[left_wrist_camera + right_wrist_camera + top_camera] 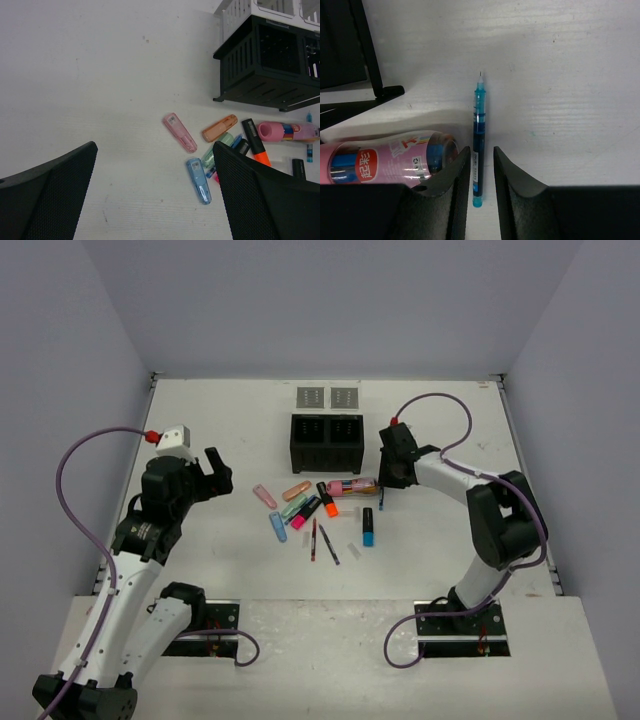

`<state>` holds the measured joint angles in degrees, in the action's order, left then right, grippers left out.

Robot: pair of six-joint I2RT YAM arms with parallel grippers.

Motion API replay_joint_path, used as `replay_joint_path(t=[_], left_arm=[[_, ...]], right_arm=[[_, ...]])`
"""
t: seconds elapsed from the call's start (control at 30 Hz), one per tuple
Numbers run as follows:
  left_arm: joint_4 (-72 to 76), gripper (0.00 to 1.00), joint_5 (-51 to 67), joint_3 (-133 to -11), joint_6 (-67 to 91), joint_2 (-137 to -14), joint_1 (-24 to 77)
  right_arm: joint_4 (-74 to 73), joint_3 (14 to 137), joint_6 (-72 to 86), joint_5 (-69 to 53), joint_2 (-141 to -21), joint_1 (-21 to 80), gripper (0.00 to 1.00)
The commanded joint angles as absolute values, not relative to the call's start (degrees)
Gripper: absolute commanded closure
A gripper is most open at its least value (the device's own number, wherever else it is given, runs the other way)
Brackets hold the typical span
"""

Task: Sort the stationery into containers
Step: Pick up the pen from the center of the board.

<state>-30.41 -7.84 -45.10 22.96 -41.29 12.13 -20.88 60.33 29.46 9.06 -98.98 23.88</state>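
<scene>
Right pincer (481, 155) straddles blue pen (479, 125), jaws narrowly apart.

The left gripper (155, 150) hangs over the white table (100, 75), its two black fingers (50, 195) spread wide with nothing between them. Past them a loose cluster of stationery lies on the table: a pink highlighter (179, 132), a salmon highlighter (219, 128) just to its right, a blue highlighter (198, 180) near the right finger, and a green highlighter (216, 148) partly hidden behind that finger. A black-and-orange highlighter (256, 145) lies beside a pink tube (287, 131), with a thin blue pen (309, 147) at the far right. The black box (270, 65) stands at upper right, a pale tray (235, 12) behind it
</scene>
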Motion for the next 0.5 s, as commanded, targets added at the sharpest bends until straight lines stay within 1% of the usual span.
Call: replay_joint_path(t=[0.0,0.1,0.2,0.33,0.37,0.47], left_arm=[[-27.9,0.0,-7.0,-44.7,21.5,-40.1,11.8],[-27.9,0.0,-7.4,-44.7,21.5,-40.0,11.8],[-28.0,0.0,-7.7,-44.7,21.6,-39.8,11.8],[-28.1,0.0,-7.8,-44.8,21.7,-39.6,11.6],[-28.2,0.0,-7.9,-44.8,21.7,-39.6,11.5],[-28.5,0.0,-8.9,-45.0,22.0,-39.7,11.5]], right_arm=[[-20.6,63.2,30.5,9.0,-101.7,23.6,0.74],[-21.9,64.4,30.3,9.0,-103.6,23.6,0.75],[-22.4,64.4,30.5,9.2,-104.1,23.6,0.81],[-23.1,63.8,31.2,9.0,-103.8,23.6,0.82],[-23.2,63.7,31.4,8.9,-103.7,23.6,0.84],[-24.1,63.6,31.9,8.4,-103.7,23.6,0.93]])
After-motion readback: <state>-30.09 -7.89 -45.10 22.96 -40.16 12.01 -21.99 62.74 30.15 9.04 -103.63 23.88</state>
